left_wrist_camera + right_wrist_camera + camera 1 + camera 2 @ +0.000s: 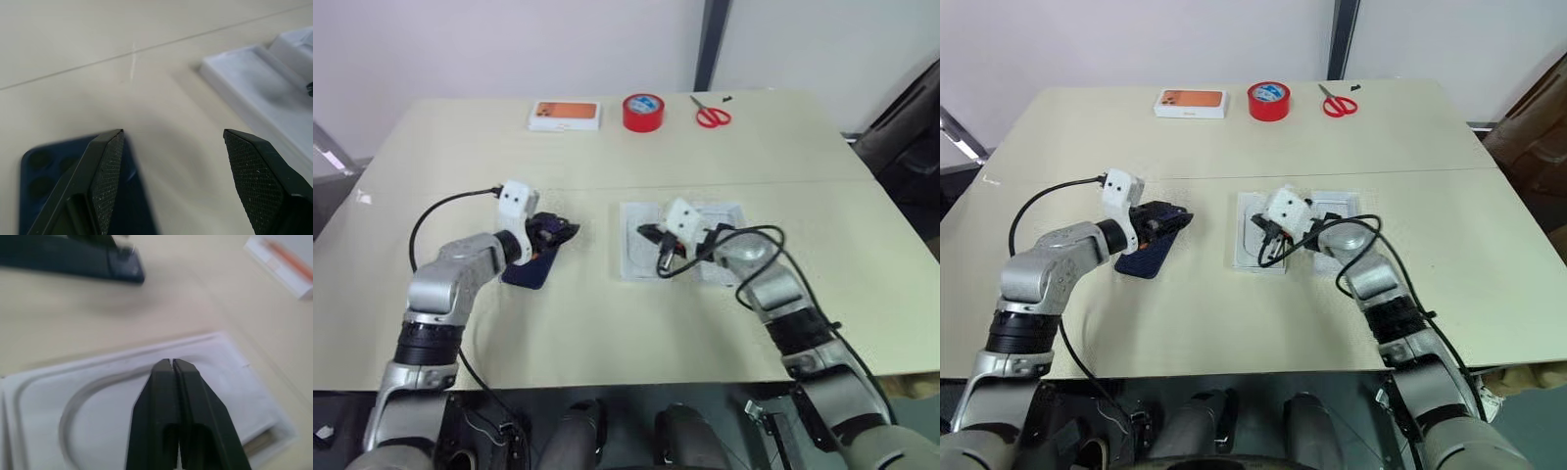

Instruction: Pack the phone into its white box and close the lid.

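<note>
Barely begun, judging by how things lie. Phone (530, 266) lying flat on the tabletop (607, 333), back up, camera cluster visible in the left wrist view, well to the left of the white pieces and not in any box. Left gripper (171, 171) hovering right over the phone's upper end with fingers (110, 171) spread wide, nothing between them, one finger overlapping the phone's edge, the other over bare tabletop. Right gripper (174, 363) poised over the white insert (122, 396) with the oblong rounded recess, fingers pressed together, gripping nothing. A second white tray (724, 220) sitting just beside the insert on its right, partly hidden by the right arm and its cable; impossible to tell from here whether box or lid.

At the far edge, apart from the work: white box with an orange picture (565, 116), red tape roll (643, 112), red scissors (711, 116).

Left to do, apparently everything: pick up the phone, carry it across, seat it in the white box, fit the lid on top. Insert possibly needing to be shifted first.
</note>
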Robot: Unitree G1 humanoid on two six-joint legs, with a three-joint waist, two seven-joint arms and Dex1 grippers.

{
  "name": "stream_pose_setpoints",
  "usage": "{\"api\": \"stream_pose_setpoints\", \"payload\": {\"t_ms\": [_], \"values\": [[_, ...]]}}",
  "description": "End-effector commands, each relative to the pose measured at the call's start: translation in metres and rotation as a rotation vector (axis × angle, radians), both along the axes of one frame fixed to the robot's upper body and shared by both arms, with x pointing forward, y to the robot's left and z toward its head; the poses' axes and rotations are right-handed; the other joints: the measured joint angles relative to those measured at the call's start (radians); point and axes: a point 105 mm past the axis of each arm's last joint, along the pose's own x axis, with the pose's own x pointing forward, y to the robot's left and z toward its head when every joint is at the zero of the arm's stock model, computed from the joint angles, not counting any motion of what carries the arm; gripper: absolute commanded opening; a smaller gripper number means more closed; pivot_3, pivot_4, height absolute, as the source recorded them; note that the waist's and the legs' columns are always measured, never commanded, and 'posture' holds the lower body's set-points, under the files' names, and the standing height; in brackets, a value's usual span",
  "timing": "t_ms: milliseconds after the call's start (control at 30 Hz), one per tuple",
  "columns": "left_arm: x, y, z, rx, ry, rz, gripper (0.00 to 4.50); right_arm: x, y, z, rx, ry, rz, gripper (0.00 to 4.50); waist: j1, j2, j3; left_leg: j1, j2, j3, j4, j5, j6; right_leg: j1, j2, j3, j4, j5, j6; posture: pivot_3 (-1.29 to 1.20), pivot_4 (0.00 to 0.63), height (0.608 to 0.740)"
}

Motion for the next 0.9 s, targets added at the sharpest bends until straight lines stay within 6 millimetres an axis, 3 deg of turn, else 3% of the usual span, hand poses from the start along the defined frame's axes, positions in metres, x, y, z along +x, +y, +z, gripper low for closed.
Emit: {"api": "stream_pose_setpoints", "payload": {"t_ms": [33, 200, 367, 567, 733, 900], "values": [[0.000, 0.006, 0.021, -0.002, -0.101, -0.010, 3.44, 0.008, 0.008, 0.009, -0.048, -0.060, 0.007, 0.02, -0.001, 0.000, 0.000, 0.000, 0.000, 0.000, 0.000, 0.000, 0.000, 0.000, 0.000, 0.000, 0.000, 0.000, 0.000, 0.00, 0.150, 0.734], [-0.004, 0.005, 0.019, -0.008, -0.105, -0.011, 3.44, 0.007, -0.001, -0.009, -0.190, -0.029, 0.030, 0.02, -0.009, 0.000, 0.000, 0.000, 0.000, 0.000, -0.001, 0.000, 0.000, -0.001, 0.000, 0.000, 0.001, 0.000, 0.000, 0.00, 0.150, 0.734], [-0.005, 0.005, 0.015, 0.023, -0.115, 0.004, 3.44, 0.006, -0.013, -0.007, -0.243, -0.018, 0.027, 0.02, -0.010, 0.000, 0.000, 0.000, 0.000, 0.000, -0.001, 0.000, 0.000, -0.001, 0.000, 0.000, 0.001, 0.000, 0.000, 0.00, 0.150, 0.734], [-0.003, 0.003, 0.017, 0.013, -0.119, 0.004, 3.44, 0.002, -0.009, -0.005, -0.251, -0.021, 0.055, 0.02, -0.009, 0.000, 0.000, 0.000, 0.000, 0.000, 0.000, 0.000, 0.000, -0.001, 0.001, 0.000, 0.001, 0.000, 0.000, 0.00, 0.150, 0.734], [-0.003, -0.002, 0.016, 0.011, -0.119, -0.011, 3.44, -0.002, 0.007, 0.008, -0.135, -0.036, 0.077, 0.02, -0.010, 0.000, 0.000, 0.000, 0.000, 0.000, -0.001, 0.000, 0.000, -0.001, 0.001, 0.000, 0.001, 0.000, 0.000, 0.00, 0.150, 0.734], [-0.002, -0.001, 0.017, 0.009, -0.117, -0.010, 3.44, -0.016, 0.003, 0.002, -0.173, -0.028, 0.149, 0.02, -0.006, 0.000, 0.000, 0.000, 0.000, 0.000, -0.001, 0.000, 0.000, -0.001, 0.001, 0.000, 0.001, 0.000, 0.000, 0.00, 0.150, 0.734]]}}
